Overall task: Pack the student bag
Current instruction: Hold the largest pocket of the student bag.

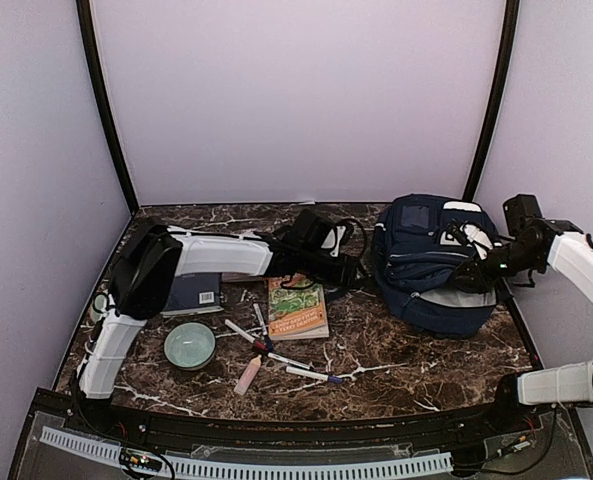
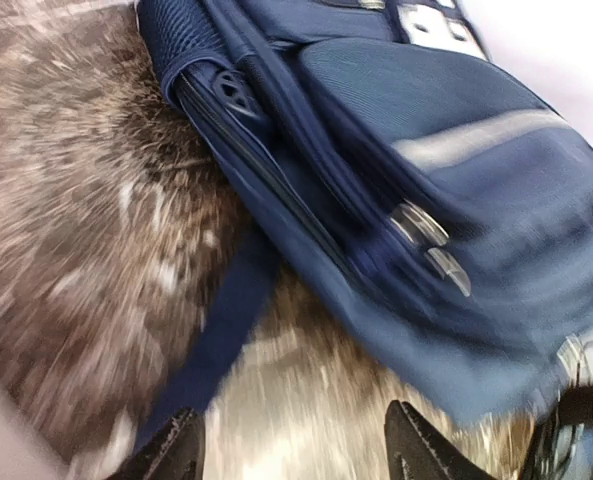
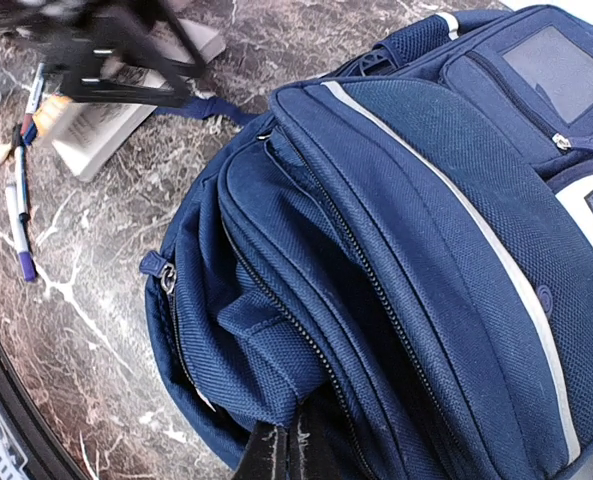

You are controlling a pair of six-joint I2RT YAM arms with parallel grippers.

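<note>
Left gripper (image 1: pixel 362 271) (jaws apart) beside student bag (image 1: pixel 431 270).

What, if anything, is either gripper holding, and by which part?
The left gripper is open, holding nothing. The right gripper is shut against a fabric fold of the student bag; a true pinch cannot be confirmed.

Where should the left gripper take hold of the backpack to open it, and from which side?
Probably pinch the two metal zipper pulls on the student bag. They stick out of the seam on the flank facing the open left gripper, so come in low from the table's middle, jaws straddling the tabs.
</note>
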